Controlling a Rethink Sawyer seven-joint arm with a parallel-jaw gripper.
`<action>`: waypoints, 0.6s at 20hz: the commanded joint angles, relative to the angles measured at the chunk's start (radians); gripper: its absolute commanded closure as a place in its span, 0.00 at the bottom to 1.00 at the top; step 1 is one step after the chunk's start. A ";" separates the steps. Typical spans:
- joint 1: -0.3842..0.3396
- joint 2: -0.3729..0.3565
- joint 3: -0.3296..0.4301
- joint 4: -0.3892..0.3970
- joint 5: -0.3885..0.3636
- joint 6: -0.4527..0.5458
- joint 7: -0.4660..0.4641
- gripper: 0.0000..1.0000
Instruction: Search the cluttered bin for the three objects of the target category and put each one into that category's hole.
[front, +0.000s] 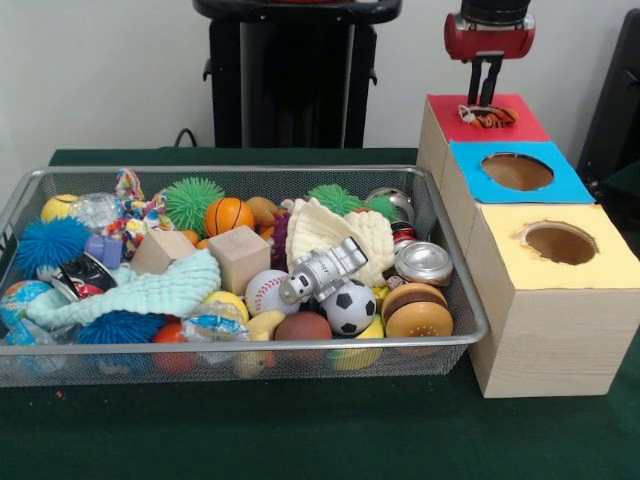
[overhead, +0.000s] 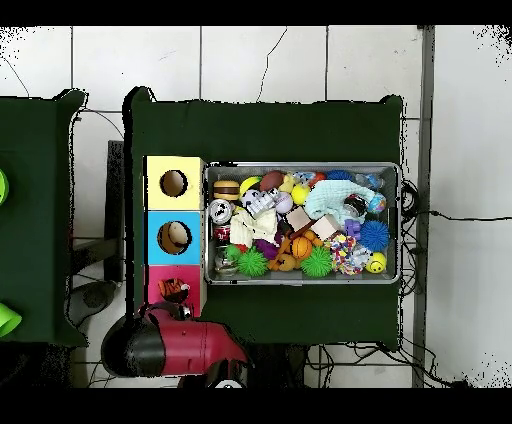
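The silver wire-mesh bin (front: 250, 169) sits on the green table, full of toys; it also shows in the overhead view (overhead: 300, 283). The orange toy with black tiger stripes (front: 490, 117) lies in the hole of the red-topped box (front: 445, 112), and it shows in the overhead view (overhead: 173, 291) too. My gripper (front: 486, 98) hangs just above it, its jaws slightly apart and holding nothing. A pale yellow curved toy (front: 264, 323) lies near the bin's front edge, half buried under balls. A third squishy toy cannot be picked out.
Three wooden boxes stand right of the bin: red-topped, blue-topped (front: 515, 172) and yellow-topped (front: 560, 243), each with a round hole. The bin also holds sports balls, spiky balls, a wooden cube (front: 239, 256), cloths, a silver robot toy (front: 322, 270) and a tin (front: 422, 263).
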 joint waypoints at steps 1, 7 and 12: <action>-0.029 0.099 0.020 -0.116 0.002 -0.090 0.169 1.00; -0.030 0.152 0.025 -0.134 -0.003 -0.170 0.180 1.00; -0.019 0.190 0.014 -0.167 0.009 -0.208 0.196 1.00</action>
